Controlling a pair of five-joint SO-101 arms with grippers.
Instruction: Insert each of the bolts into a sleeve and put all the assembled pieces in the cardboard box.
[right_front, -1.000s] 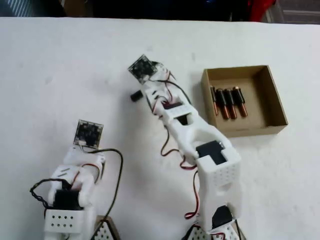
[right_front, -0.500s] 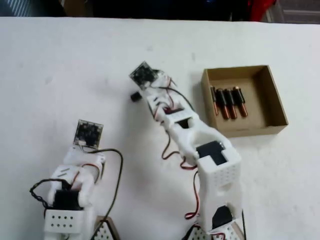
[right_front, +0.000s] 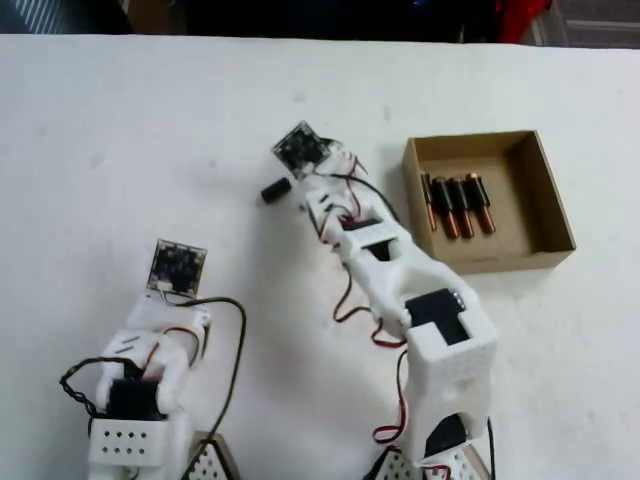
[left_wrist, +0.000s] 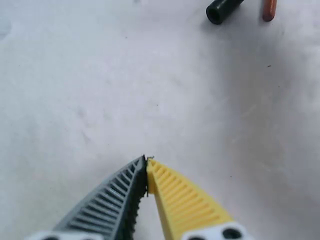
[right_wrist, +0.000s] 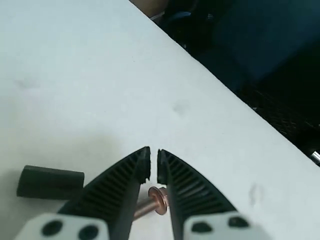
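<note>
A short black sleeve (right_front: 275, 190) lies on the white table (right_front: 130, 120); it also shows as the sleeve (right_wrist: 50, 182) and the sleeve (left_wrist: 223, 9). A copper bolt (right_wrist: 156, 199) lies on the table beside it, under my right gripper (right_wrist: 153, 152), whose jaws stand almost together with a thin slit and nothing between the tips. The bolt's end (left_wrist: 269, 9) shows next to the sleeve. My right arm's wrist (right_front: 300, 150) hovers just right of the sleeve. My left gripper (left_wrist: 146, 161) is shut and empty, near the front left. The cardboard box (right_front: 545, 190) holds several assembled pieces (right_front: 457, 205).
The left arm's wrist (right_front: 178, 265) sits low at the front left. The table's far edge (right_front: 320, 38) meets a dark background. Red and black cables (right_front: 350, 300) hang along the right arm.
My right arm's wrist has shifted a little to the right and toward the front, away from the sleeve. The sleeve, the box and the left arm have stayed put.
</note>
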